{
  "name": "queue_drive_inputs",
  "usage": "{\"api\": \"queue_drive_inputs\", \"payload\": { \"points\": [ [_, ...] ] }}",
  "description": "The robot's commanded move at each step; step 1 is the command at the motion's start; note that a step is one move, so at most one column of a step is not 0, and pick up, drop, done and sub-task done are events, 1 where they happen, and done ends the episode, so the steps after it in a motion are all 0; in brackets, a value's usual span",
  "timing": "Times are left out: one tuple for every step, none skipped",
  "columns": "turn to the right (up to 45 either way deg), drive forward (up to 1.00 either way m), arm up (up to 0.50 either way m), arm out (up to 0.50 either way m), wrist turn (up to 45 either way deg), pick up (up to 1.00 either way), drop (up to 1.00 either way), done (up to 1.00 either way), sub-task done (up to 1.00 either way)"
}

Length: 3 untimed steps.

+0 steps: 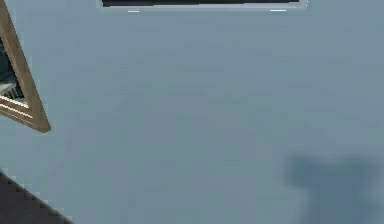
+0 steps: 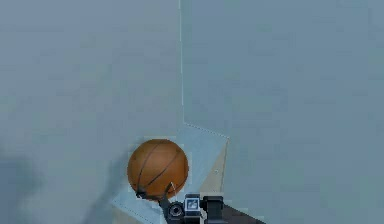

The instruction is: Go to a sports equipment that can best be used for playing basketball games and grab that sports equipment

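An orange basketball (image 2: 158,167) with dark seams rests on a pale block-like surface (image 2: 212,150) in a corner where two grey walls meet, in the arm side view's lower middle. My gripper (image 2: 165,197) shows at the bottom edge, right at the ball's lower side, with its small white marker squares (image 2: 196,208) just to the right. Whether it touches the ball cannot be made out, and I cannot tell whether it holds anything.
In the forward view a pale grey wall (image 1: 200,110) stands close ahead. A wooden-framed object (image 1: 22,88) leans in at the left edge, a dark strip (image 1: 200,4) runs along the top, and dark floor (image 1: 18,206) shows at the bottom left.
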Motion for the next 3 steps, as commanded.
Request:
{"api": "queue_drive_inputs", "payload": {
  "points": [
    [0.0, 0.00, 0.00, 0.00, 0.0, 1.00, 0.00, 0.00, 0.00],
    [0.0, 0.00, 0.10, 0.00, 0.0, 0.00, 0.00, 0.00, 0.00],
    [0.0, 0.00, 0.00, 0.00, 0.0, 0.00, 0.00, 1.00, 0.00]
  ]
}}
